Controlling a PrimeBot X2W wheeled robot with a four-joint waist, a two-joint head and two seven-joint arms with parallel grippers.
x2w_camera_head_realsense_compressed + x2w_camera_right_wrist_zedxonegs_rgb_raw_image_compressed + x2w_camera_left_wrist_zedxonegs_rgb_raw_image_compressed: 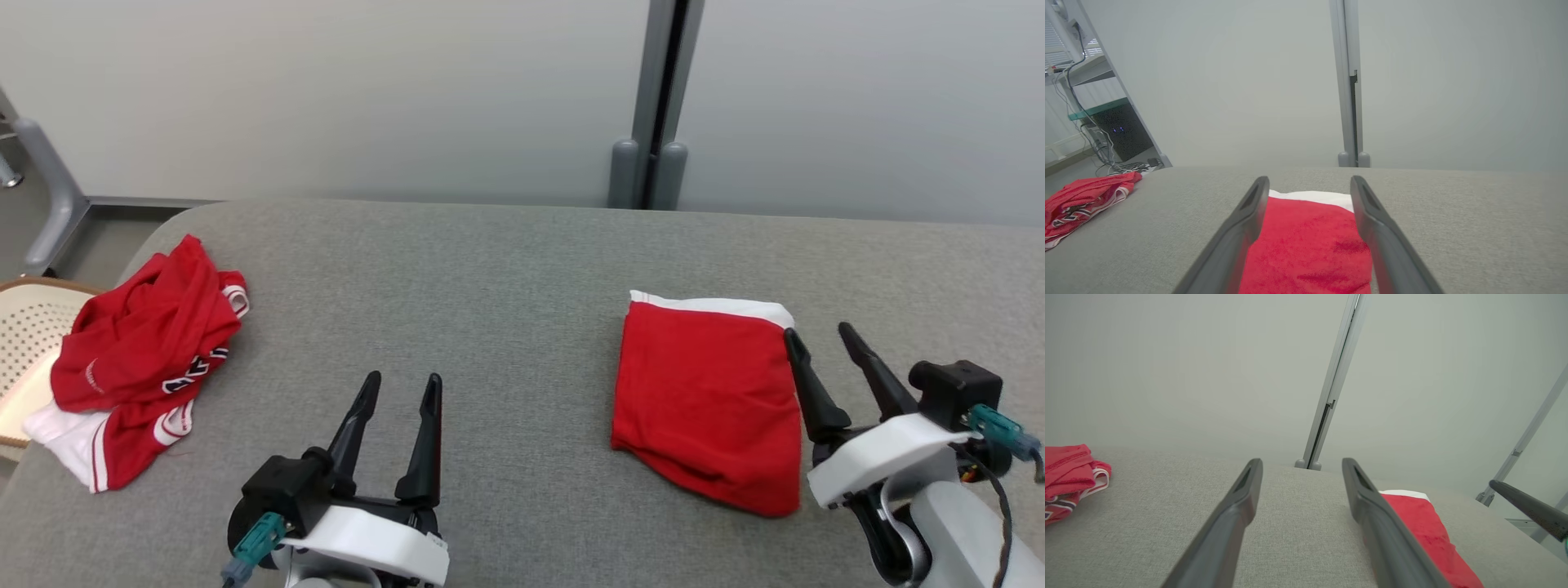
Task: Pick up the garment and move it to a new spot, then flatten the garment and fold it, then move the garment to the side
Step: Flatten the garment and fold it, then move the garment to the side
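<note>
Left jaws: parted wide, nothing between the dark fingers [424, 441], well above the bare grey desk [490, 278] near its front edge. Right jaws: likewise spread, gripping nothing, slanting up at the right edge of the folded garment [706, 392]. Lies flat on the desk's right half, a red rectangle with a white band along the far side.

From the head view, inner fingertip of the right jaws overlapping the white-banded far corner; clear of it, not touching. In the right wrist view, red cloth [1306, 245] below and between the two fingers, near end cut off by the bottom edge. In the left wrist view, the same fold [1425, 522] half hidden behind one finger.

Well apart, at the desk's left edge: crumpled pile [139, 351] of red and white garments. Black-and-white lettering on it, creased and unreadable; a small pale mark on the red, too tiny to read. Overlaps a pale perforated thing [28, 327] with a wooden rim, cut off by the frame; basket or seat, hard to say, contents hidden.

Beyond the desk, plain grey partition [326, 90] with a post [649, 98]. Far left in the right wrist view, a dark computer case [1122, 134] with faint blue lights, and tangled cables [1094, 155].
</note>
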